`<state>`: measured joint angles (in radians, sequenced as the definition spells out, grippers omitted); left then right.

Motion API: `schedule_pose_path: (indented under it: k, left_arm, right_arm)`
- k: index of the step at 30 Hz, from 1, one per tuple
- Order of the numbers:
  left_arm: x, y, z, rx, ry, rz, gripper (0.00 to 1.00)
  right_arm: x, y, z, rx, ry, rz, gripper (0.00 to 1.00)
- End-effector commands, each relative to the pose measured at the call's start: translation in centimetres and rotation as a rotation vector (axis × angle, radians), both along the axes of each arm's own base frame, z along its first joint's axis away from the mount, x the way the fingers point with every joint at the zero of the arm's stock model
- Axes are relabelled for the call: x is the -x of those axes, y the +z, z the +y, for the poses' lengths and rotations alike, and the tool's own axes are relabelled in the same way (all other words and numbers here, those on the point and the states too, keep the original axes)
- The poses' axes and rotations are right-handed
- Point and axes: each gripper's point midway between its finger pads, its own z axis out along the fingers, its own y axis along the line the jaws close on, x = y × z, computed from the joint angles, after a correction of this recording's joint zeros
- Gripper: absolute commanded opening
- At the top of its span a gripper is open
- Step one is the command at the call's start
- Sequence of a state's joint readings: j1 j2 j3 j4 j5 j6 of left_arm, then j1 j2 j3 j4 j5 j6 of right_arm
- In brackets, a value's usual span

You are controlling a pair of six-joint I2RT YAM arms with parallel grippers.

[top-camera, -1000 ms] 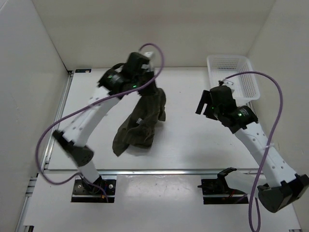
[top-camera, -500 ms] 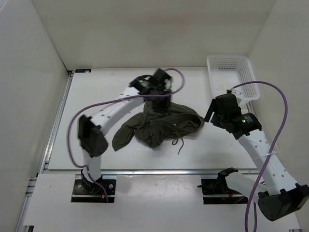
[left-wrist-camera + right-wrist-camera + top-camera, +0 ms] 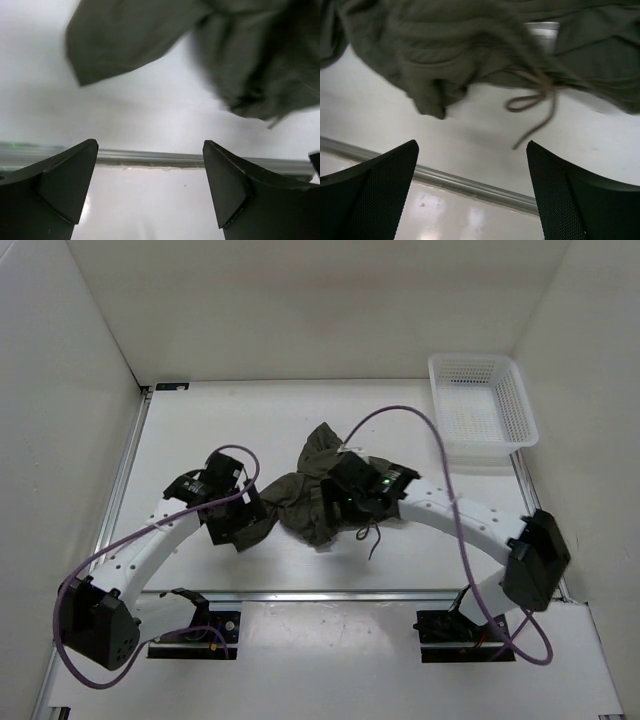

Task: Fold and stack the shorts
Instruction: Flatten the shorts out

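You had the left arm (image 3: 150, 545) reaching forward and to the right from its base, elbow low at the near left, wrist bent downward. The left gripper (image 3: 150, 145) stood with jaws wide apart and nothing between the fingers (image 3: 60, 185). Your right arm (image 3: 470, 525) bowed out to the right, then swept left toward centre. The right gripper (image 3: 472, 145) gaped too, holding nothing. The two grippers sat near each other but apart.

shorts (image 3: 300, 502) partly covered in top view, blurred, cropped in wrist views
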<state>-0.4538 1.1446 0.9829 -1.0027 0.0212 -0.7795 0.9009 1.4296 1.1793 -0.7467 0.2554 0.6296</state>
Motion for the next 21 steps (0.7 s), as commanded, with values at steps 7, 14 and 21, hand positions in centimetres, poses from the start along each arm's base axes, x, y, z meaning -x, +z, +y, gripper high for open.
schedule_pose_path:
  k: [7,14,21]
  left_arm:
    - [0.2,-6.3,1.2,0.098,0.234,0.126,0.96]
    - [-1.7,-9.2,1.7,0.025,0.207,0.202,0.8]
    - [-3.3,-10.7,2.3,-0.04,0.187,0.246,0.18]
  right_arm:
    - [-1.0,-0.8,8.7,-0.044,0.049,0.013,0.9]
    - [-3.0,-4.2,8.9,0.068,-0.04,0.032,0.26]
    - [-4.4,0.1,5.7,0.037,-0.133,-0.07,0.0]
